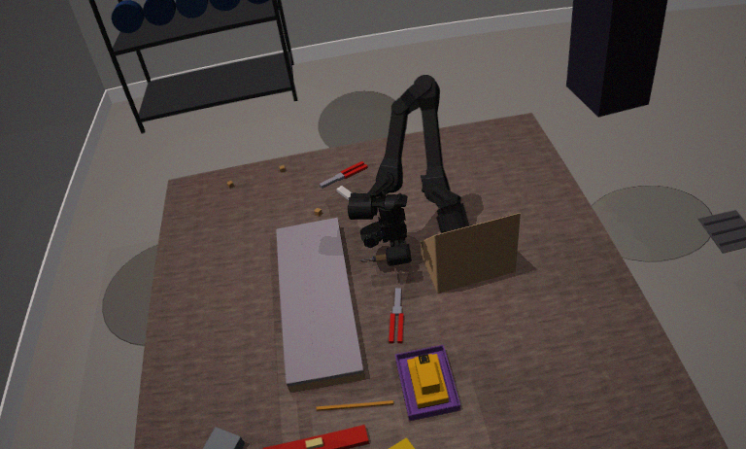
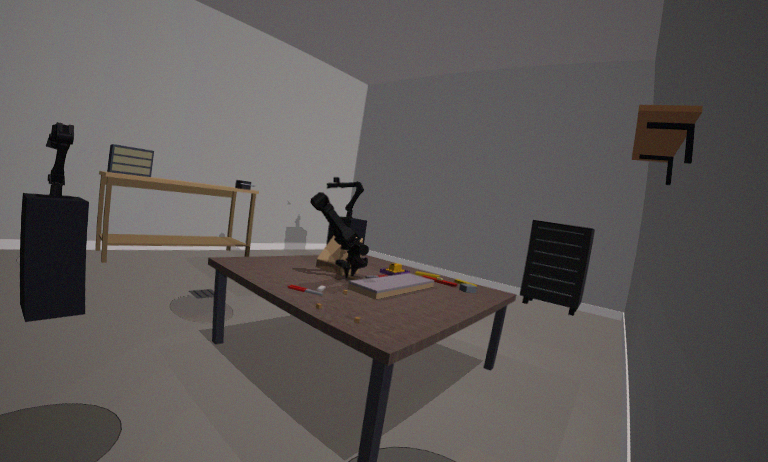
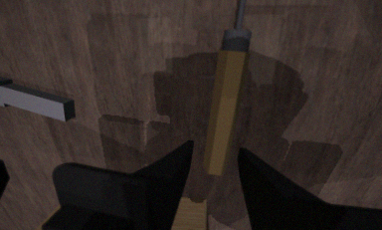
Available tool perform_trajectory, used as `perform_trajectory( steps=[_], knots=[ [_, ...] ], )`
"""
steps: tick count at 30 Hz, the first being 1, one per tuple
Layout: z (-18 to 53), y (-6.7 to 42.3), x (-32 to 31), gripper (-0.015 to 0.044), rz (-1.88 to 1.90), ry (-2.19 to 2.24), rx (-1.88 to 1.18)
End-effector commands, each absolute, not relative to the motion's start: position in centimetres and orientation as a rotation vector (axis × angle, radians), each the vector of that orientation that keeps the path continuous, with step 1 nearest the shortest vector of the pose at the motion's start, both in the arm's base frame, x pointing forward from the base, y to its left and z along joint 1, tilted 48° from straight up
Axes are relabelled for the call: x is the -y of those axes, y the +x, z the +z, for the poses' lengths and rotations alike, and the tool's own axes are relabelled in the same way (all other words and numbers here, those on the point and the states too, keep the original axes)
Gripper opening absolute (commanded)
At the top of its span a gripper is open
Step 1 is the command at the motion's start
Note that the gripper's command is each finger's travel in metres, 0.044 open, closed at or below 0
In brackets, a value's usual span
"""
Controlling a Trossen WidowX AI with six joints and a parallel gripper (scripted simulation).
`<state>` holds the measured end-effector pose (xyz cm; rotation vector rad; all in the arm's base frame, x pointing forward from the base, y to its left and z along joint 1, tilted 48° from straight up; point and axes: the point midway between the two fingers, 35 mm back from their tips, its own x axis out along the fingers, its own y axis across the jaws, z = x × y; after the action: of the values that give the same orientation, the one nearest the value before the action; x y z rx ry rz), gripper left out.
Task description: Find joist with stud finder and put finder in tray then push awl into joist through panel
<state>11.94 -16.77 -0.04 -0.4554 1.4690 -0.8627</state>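
Observation:
The awl (image 1: 375, 258) (image 3: 226, 111), with a wooden handle and a thin metal spike, lies flat on the table between the grey floor panel (image 1: 316, 301) (image 2: 390, 284) and the cardboard box. My gripper (image 1: 392, 256) (image 2: 352, 273) (image 3: 215, 149) is low over the table, and its fingers straddle the butt end of the handle. The fingers are partly closed, and a small gap shows on each side of the handle. The yellow stud finder (image 1: 425, 378) (image 2: 396, 267) lies in the purple tray (image 1: 409, 411) near the front.
An open cardboard box (image 1: 473, 252) stands just right of the gripper. Red-handled pliers (image 1: 393, 321) (image 3: 35, 102) lie in front of it. Another red-handled tool (image 1: 343, 175) and small wooden cubes (image 1: 317, 211) lie behind the panel. A pencil (image 1: 355, 405) and a red level (image 1: 329, 438) lie at the front.

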Motion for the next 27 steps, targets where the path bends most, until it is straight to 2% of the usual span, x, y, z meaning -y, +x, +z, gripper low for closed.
perform_trajectory(
  steps=[1, 7, 9, 27],
  knots=[
    [-0.1, 12.0, 16.8, 0.0072, -0.857, -0.456, -1.471],
    [-0.1, 12.0, 16.8, 0.0032, -0.857, -0.456, -1.471],
    [-0.1, 12.0, 16.6, 0.0000, -0.855, -0.454, -1.470],
    [2.5, 13.6, 11.9, 0.0000, -0.811, -0.413, -1.479]
  ],
)
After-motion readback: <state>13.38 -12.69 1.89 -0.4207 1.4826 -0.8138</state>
